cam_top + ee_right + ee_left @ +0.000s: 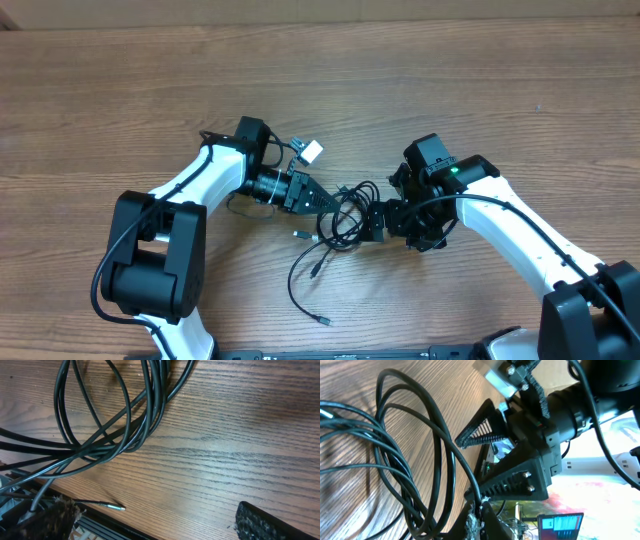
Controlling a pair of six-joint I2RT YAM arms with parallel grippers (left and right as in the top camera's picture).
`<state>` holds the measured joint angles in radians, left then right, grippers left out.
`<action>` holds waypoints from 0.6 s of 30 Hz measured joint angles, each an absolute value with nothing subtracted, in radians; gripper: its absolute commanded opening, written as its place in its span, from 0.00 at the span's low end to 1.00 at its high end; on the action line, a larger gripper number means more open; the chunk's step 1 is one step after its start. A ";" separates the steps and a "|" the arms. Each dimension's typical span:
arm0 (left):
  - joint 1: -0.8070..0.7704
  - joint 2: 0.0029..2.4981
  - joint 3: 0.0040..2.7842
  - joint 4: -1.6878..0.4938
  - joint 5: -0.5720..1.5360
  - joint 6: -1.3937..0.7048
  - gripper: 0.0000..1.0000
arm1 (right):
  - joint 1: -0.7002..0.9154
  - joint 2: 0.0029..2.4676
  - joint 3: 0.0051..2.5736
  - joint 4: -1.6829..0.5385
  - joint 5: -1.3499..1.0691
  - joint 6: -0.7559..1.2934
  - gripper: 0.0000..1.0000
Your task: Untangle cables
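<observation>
The cables (347, 212) hang as a bundle of thin black loops over the wooden table between my two grippers. Two loose tails run toward the front edge, one ending in a small plug (326, 321). My left gripper (322, 198) sits at the bundle's left side. In the left wrist view its fingertips (479, 516) are shut on one cable strand, and the cable loops (410, 460) spread out to the left. My right gripper (372, 220) sits at the bundle's right side. Its jaws (160, 522) are wide open over bare wood, below the cable loops (115, 425). A silver-tipped plug (117, 507) lies near its left finger (50, 520).
A black rail (115, 527) runs along the table's front edge. A white block (311, 151) hangs off the left arm near the bundle. The open right gripper's fingers (512, 480) fill the left wrist view just beyond the held strand. A laptop (560, 525) stands off the table.
</observation>
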<state>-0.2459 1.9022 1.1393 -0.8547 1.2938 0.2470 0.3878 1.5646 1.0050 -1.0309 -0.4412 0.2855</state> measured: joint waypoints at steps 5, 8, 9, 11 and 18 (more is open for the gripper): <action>-0.246 1.902 1.139 -0.871 1.261 0.247 0.04 | 0.388 1.565 1.005 -1.026 -0.441 0.286 1.00; -0.246 1.902 1.139 -0.871 1.248 0.247 0.04 | 0.388 1.565 1.005 -1.018 -0.442 0.285 1.00; -0.246 1.902 1.139 -0.868 1.244 0.247 0.04 | 0.388 1.565 1.005 -1.017 -0.441 0.285 1.00; -0.246 1.902 1.139 -0.860 1.237 0.247 0.04 | 0.388 1.565 1.005 -1.016 -0.441 0.286 1.00; -0.246 1.902 1.139 -0.854 1.232 0.247 0.04 | 0.388 1.565 1.005 -0.991 -0.442 0.285 1.00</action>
